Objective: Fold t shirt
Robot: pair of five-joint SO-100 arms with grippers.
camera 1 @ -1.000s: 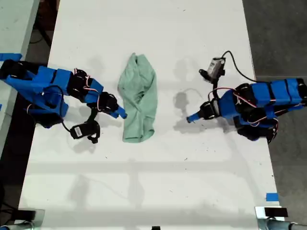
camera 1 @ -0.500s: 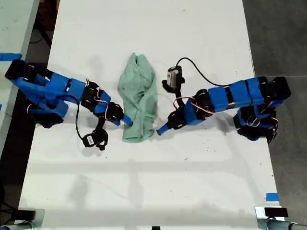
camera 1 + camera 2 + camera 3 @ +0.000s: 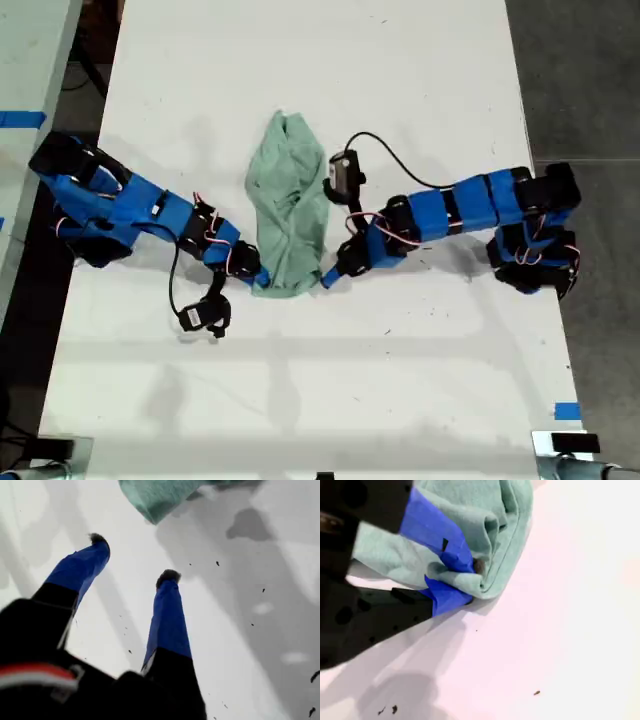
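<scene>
My second gripper (image 3: 469, 583) is clamped on the t shirt (image 3: 506, 535): its two blue jaws are pinched together over a rolled, hemmed edge of the pale green cloth, one jaw lying on top of the fabric and the other under it against the white table (image 3: 570, 605). My first gripper (image 3: 134, 557) is partly open with nothing between its blue fingers (image 3: 167, 625). Only bare tabletop shows in the gap, and a rounded corner of the shirt lies just past the dark fingertips, apart from them. In the exterior view the t shirt (image 3: 290, 200) lies bunched and wrinkled in a long upright strip at the middle of the table (image 3: 300, 60), narrower at its far end and wider at its near end. Two blue arms reach in low toward that near end — one arm (image 3: 150, 215) from the exterior view's left, its tip meeting the near left corner of the cloth, and one arm (image 3: 450, 210) from the exterior view's right, its tip at the near right corner. I cannot tell from the wrist views which of them carries which gripper. A small black camera is fixed on a bracket beside each arm's wrist. A bit of blue tape (image 3: 566, 411) sits on the table's edge at the exterior view's lower right.
</scene>
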